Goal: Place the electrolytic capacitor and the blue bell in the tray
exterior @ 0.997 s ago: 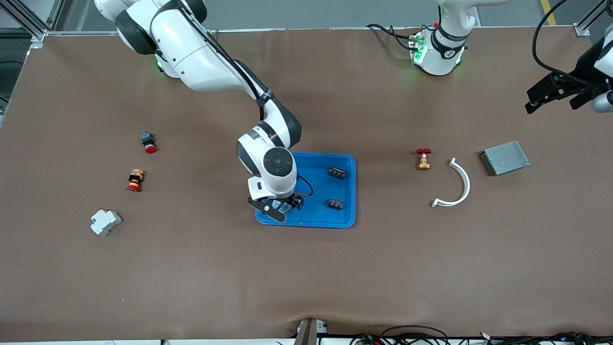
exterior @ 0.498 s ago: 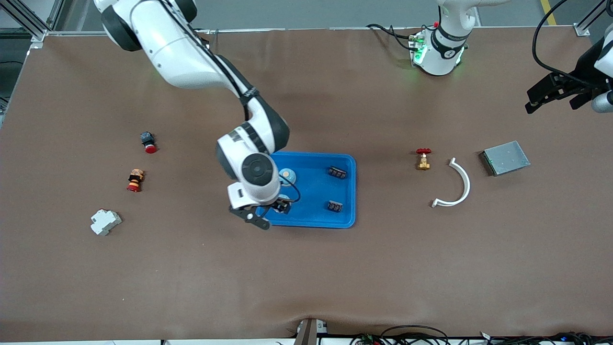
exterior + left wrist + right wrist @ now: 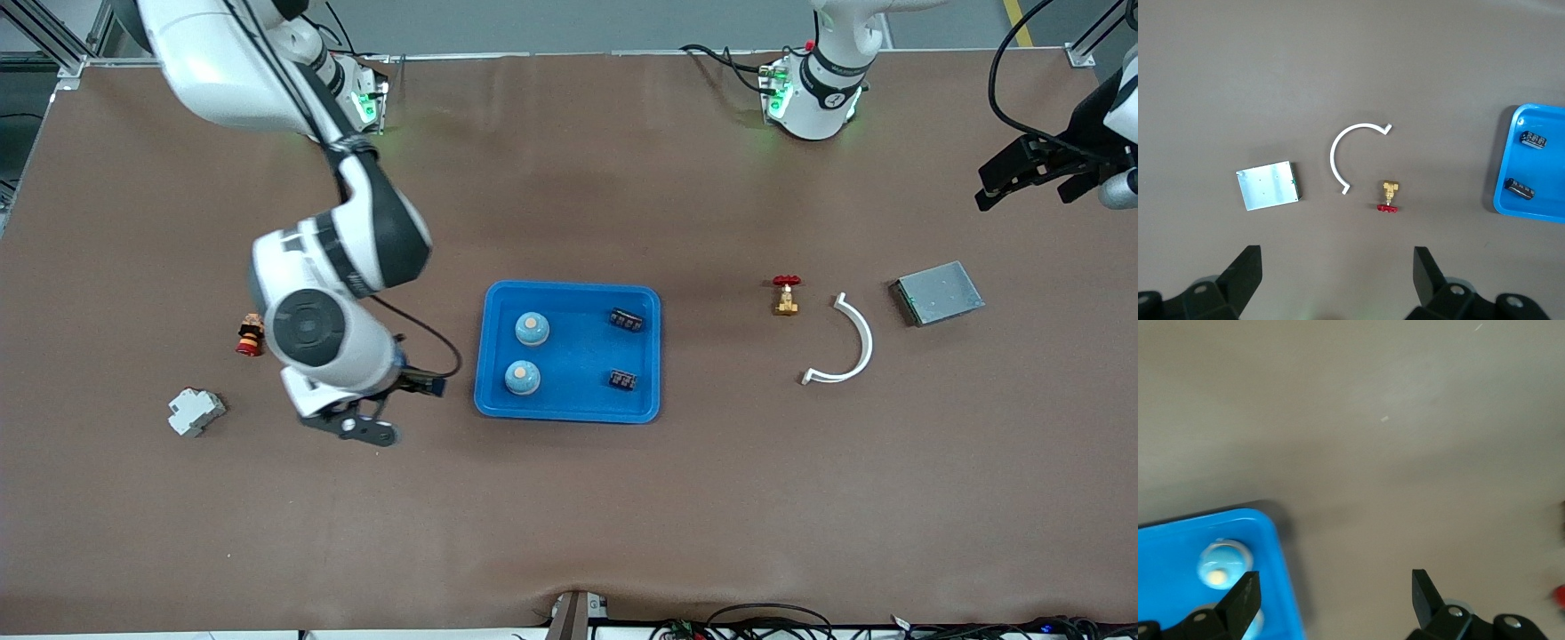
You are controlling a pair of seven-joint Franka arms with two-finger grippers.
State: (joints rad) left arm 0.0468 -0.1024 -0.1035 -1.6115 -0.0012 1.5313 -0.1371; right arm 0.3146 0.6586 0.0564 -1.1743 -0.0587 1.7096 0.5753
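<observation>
Right hand (image 3: 369, 418) hangs released over bare bench (image 3: 569, 516) beside the tray (image 3: 569, 404); both bells (image 3: 532, 328) and capacitors (image 3: 626, 319) inside; left hand (image 3: 1022, 173) waits open.

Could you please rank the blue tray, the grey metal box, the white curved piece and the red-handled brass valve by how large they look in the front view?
1. blue tray
2. grey metal box and white curved piece: too alike to rank
3. red-handled brass valve
</observation>
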